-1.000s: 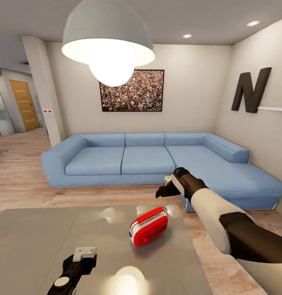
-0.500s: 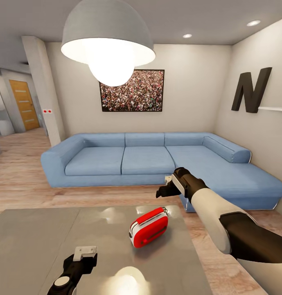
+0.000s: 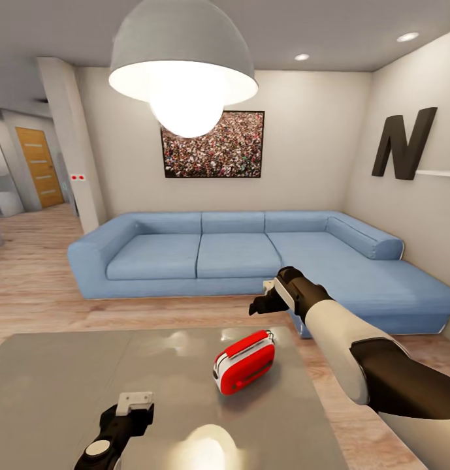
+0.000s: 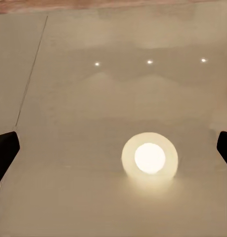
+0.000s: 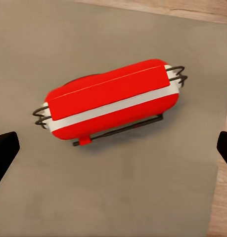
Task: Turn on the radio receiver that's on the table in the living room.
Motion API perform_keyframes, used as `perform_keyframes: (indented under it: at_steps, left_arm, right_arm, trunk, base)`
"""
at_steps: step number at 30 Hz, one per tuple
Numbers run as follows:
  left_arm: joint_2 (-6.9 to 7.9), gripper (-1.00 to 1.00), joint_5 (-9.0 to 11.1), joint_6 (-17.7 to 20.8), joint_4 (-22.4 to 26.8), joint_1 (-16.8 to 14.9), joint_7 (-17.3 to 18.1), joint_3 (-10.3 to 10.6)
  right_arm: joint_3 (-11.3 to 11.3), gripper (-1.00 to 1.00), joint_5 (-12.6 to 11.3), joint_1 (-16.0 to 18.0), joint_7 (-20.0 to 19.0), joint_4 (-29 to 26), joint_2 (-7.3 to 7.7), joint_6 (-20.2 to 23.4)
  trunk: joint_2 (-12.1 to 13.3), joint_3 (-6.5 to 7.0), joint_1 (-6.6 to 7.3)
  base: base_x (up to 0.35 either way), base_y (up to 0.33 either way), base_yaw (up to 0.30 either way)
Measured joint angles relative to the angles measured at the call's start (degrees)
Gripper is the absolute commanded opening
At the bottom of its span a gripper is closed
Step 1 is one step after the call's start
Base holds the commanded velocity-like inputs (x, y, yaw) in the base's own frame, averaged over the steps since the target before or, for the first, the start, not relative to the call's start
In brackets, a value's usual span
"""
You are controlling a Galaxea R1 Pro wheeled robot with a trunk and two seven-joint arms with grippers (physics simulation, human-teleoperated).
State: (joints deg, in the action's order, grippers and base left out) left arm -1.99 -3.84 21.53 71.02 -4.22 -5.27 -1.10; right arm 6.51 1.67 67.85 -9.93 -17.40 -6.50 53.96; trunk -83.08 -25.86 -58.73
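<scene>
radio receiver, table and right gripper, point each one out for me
radio receiver (image 3: 245, 362), head view, on its red face.
table (image 3: 61, 378), head view, on a bare stretch of the glossy grey top.
right gripper (image 3: 258, 307), head view, between its dark fingertips, above the radio.

A big white lamp (image 3: 183, 72) is hanging from the ceiling at 12 o'clock and is glowing brightly. Behind it, a picture of a huge crowd (image 3: 213, 144) is hanging on the beige wall. A long blue sofa (image 3: 251, 258) is sitting under the picture and is bending round a corner toward 3 o'clock. A big dark letter N (image 3: 405, 143) is standing on a thin white shelf (image 3: 438, 173) at 2 o'clock. A wooden door (image 3: 39, 166) is showing far off at 10 o'clock.
</scene>
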Motion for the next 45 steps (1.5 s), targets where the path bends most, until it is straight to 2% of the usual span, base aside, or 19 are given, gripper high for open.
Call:
perform_keyframes:
  at_steps: [14,16,17,18,19,21,23,26,31,34,35,36,38,41,45]
  left_arm:
    - [0.04,1.00,0.0,-0.1,0.0,0.0,-0.1,0.0]
    - [0.05,1.00,0.0,-0.1,0.0,0.0,-0.1,0.0]
    - [0.05,1.00,0.0,-0.1,0.0,0.0,-0.1,0.0]
    - [0.05,1.00,0.0,-0.1,0.0,0.0,-0.1,0.0]
    - [0.05,1.00,0.0,-0.1,0.0,0.0,-0.1,0.0]
    - [0.04,1.00,0.0,-0.1,0.0,0.0,-0.1,0.0]
    - [0.03,1.00,0.0,-0.1,0.0,0.0,-0.1,0.0]
    - [0.00,1.00,0.0,-0.1,0.0,0.0,-0.1,0.0]
    - [-0.03,1.00,0.0,-0.1,-0.1,0.0,-0.1,0.0]
    - [-0.03,1.00,0.0,-0.1,-0.1,0.0,-0.1,0.0]
    - [-0.03,1.00,0.0,-0.1,-0.2,0.0,-0.1,0.0]
    - [-0.03,1.00,0.0,-0.1,-0.2,0.0,-0.1,0.0]
    - [-0.03,1.00,0.0,-0.1,-0.2,0.0,-0.1,0.0]
    - [-0.03,1.00,0.0,-0.1,-0.3,0.0,-0.1,0.0]
    - [-0.03,1.00,0.0,-0.1,-0.3,0.0,-0.1,0.0]
  right_arm:
    - [-0.5,1.00,-0.3,0.0,0.1,-0.1,0.16,-0.2]
    - [-2.8,1.00,-0.7,0.0,0.2,-0.2,0.35,-1.5]
    - [-7.4,1.00,-0.9,0.0,0.9,-0.2,0.40,-3.8]
    - [-10.6,1.00,-1.0,0.0,1.9,-0.2,0.42,-5.1]
    - [-15.6,1.00,-1.0,0.0,4.5,-0.1,0.43,-6.6]
    - [-22.4,1.00,-0.8,0.0,9.7,-0.1,0.42,-7.8]
    - [-25.4,1.00,-0.8,0.0,12.6,-0.1,0.33,-8.2]
    - [-26.7,1.00,-0.9,0.0,13.8,-0.1,0.28,-8.4]
    - [-27.2,1.00,-0.8,0.0,15.1,-0.1,0.27,-8.4]
    - [-27.2,1.00,-0.8,0.0,20.3,-0.1,0.27,-8.4]
    - [-27.2,1.00,-0.9,0.0,24.5,-0.1,0.16,-8.7]
    - [-27.1,1.00,-1.0,0.0,26.2,0.0,-0.01,-9.0]
    - [-26.9,1.00,-1.0,0.0,28.3,0.1,-1.12,-9.5]
    - [-26.7,1.00,-0.7,0.0,29.1,0.3,-3.27,-9.7]
    - [-26.6,1.00,-0.6,0.0,28.9,0.3,-3.49,-9.7]
  trunk:
    - [0.0,0.00,0.00]
    - [0.0,0.00,0.00]
    - [0.0,0.00,0.00]
    - [0.0,0.00,0.00]
    - [0.0,0.00,0.00]
    - [0.0,0.00,0.00]
    - [0.0,0.00,0.00]
    - [0.0,0.00,0.00]
    - [0.0,0.00,0.00]
    - [0.0,0.00,0.00]
    - [0.0,0.00,0.00]
    - [0.0,0.00,0.00]
    - [0.0,0.00,0.00]
    - [0.0,0.00,0.00]
    - [0.0,0.00,0.00]
  base:
    - [0.000,0.016,0.000]
    - [0.000,0.000,0.000]
    - [0.000,0.000,0.000]
    - [0.000,0.000,0.000]
    - [0.000,0.000,0.000]
    - [0.000,0.000,0.000]
    - [0.000,0.000,0.000]
    - [0.000,0.000,0.000]
    - [0.000,0.000,0.000]
    - [0.000,0.000,0.000]
    - [0.000,0.000,0.000]
    - [0.000,0.000,0.000]
    - [0.000,0.000,0.000]
    - [0.000,0.000,0.000]
    - [0.000,0.000,0.000]
